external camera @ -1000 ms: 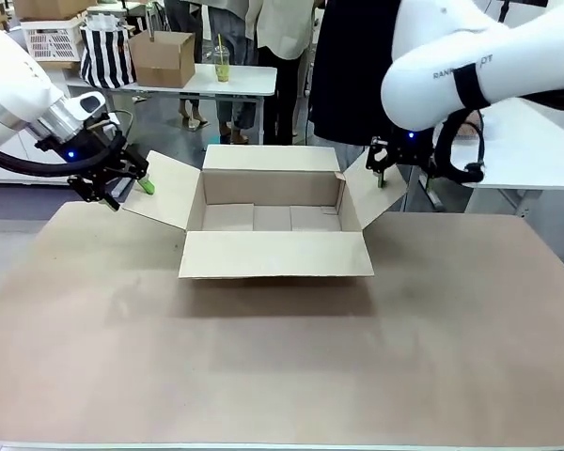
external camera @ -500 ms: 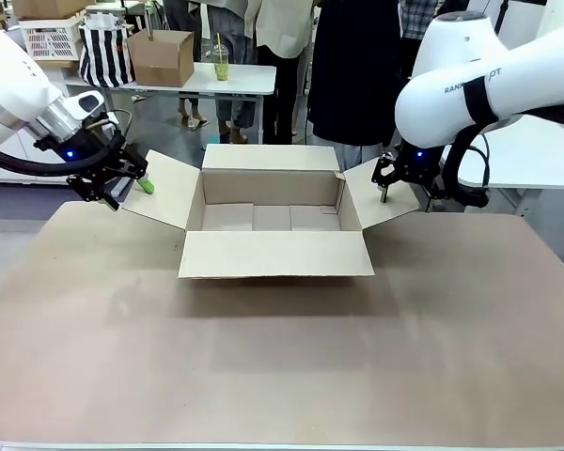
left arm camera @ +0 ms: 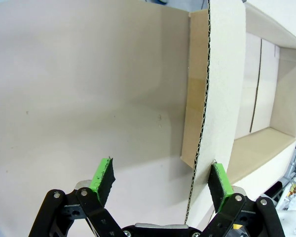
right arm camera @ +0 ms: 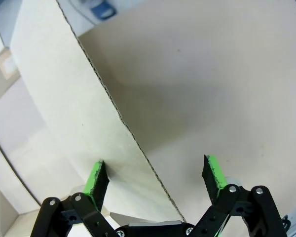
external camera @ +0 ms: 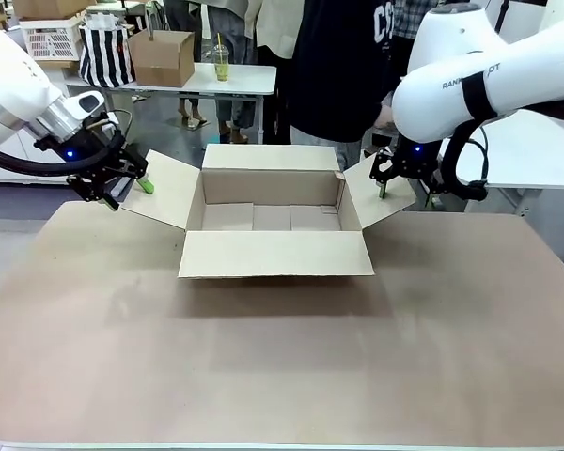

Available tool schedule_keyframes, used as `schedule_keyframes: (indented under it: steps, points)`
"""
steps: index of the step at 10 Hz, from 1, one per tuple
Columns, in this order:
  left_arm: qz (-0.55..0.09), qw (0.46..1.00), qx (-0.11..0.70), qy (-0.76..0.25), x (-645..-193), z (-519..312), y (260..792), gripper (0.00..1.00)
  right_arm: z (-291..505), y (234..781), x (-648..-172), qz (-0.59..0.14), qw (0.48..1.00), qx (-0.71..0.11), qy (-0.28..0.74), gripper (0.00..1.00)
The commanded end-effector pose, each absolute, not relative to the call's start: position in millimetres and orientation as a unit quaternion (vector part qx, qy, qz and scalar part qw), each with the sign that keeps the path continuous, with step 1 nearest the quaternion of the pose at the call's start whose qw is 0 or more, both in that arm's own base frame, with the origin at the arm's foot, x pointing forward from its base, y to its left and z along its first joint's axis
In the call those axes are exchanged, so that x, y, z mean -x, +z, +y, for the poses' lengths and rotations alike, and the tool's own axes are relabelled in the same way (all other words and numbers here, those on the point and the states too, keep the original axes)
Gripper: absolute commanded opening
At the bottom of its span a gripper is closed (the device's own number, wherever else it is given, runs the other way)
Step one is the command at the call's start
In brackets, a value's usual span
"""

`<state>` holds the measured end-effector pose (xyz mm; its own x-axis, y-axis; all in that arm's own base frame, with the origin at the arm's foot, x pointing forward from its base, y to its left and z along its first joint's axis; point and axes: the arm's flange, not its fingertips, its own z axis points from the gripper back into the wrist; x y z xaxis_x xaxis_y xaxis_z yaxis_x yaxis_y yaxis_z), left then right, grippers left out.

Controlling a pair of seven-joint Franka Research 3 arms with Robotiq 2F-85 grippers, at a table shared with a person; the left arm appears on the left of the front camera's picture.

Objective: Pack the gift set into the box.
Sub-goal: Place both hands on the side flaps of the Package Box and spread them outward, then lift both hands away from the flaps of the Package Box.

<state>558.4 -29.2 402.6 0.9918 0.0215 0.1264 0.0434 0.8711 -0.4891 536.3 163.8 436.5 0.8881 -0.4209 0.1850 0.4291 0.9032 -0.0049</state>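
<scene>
A wide tabletop (external camera: 263, 376) with a plain tan-brown surface is spread across the front view. The box (external camera: 274, 255), a brown corrugated carton, is carried directly on it and is set at the far middle of the surface. Its four top flaps are folded open: the near flap is spread forward, the left and right flaps are raised outward at a slant, and the far flap is held upright. A soft shadow is cast on the tabletop just before the box.

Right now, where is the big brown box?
Front view: the box sits open mid-table, between the left gripper at one side flap and the right gripper at the other.
</scene>
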Motion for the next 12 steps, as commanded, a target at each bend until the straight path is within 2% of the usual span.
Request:
schedule_keyframes:
  steps: [1, 12]
  points:
    - [-0.063, 0.967, 0.246, -0.001, -556.8, -29.2, 404.3, 1.0, 163.3, 439.2, -536.8, -0.093, 0.97, 0.033, -0.221, 1.0]
    - [-0.063, 0.967, 0.246, -0.001, -556.8, -29.2, 404.3, 1.0, 163.3, 439.2, -536.8, -0.093, 0.97, 0.033, -0.221, 1.0]
